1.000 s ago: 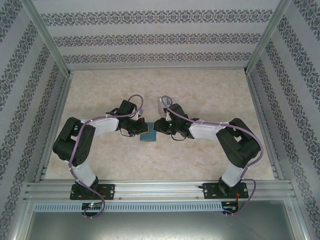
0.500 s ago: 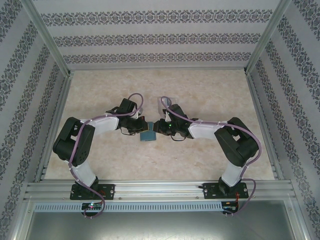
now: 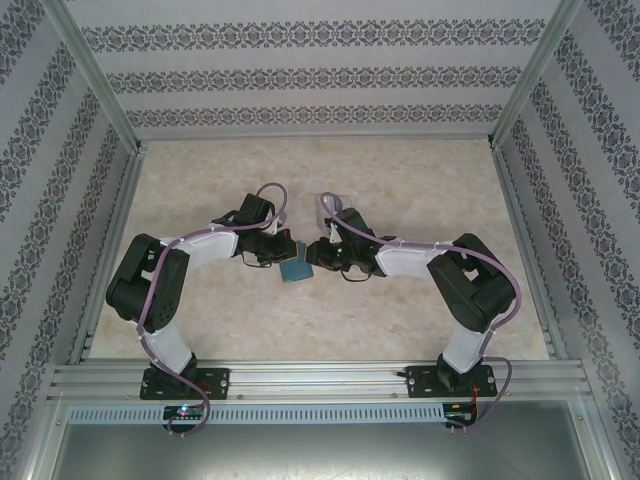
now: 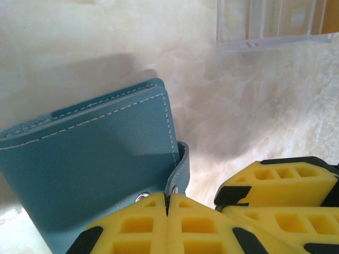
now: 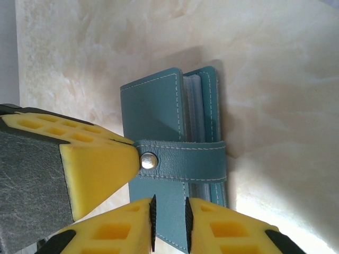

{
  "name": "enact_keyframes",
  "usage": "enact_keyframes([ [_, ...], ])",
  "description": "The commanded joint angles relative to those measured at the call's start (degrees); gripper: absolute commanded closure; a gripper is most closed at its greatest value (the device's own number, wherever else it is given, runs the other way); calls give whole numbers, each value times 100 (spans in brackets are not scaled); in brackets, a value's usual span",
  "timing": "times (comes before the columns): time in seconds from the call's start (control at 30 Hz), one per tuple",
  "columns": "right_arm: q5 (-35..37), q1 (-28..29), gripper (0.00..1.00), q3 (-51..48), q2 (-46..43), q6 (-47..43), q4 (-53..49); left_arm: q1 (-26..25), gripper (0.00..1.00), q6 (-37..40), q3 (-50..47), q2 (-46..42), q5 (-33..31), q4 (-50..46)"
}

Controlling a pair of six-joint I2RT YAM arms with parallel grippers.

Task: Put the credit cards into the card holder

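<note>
- Roughly midway between the left and right edges of the table, a little toward the near edge: blue-grey wallet, pinched from the left side only.
- Left gripper closed tight on the strap of the wallet, fingers pressed together, strap end caught in the seam just beside the snap.
- Right gripper close to the wallet but not gripping it, a clear gap between its fingers.
- Plenty of bare surface toward the far edge and both far corners; less room toward the near edge, both elbows bent out close to the left and right edges.
- Clear card holder flat on the table beyond the wallet, apart from it, cut off by the top of the left wrist view.
- Tan tint behind the holder's clear ribs; card or not, impossible to tell.
- Pale leaves edge-on between the wallet covers, too thin to tell cards from sleeves.
- Seen from above, wallet partly covered by the two wrists, and the holder hard to make out among them.
</note>
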Motion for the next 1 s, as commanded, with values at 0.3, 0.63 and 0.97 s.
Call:
enact_keyframes([
  [0.3, -62, 68, 76, 235, 225, -96, -27, 33, 97, 51, -157, -100, -21, -149],
  [0.63, -28, 85, 75, 322, 303, -104, -96, 51, 97, -18, -228, 21, -5, -124],
  [0.97, -31, 82, 74, 393, 361, -114, -130, 80, 98, -30, -244, -47, -31, -184],
])
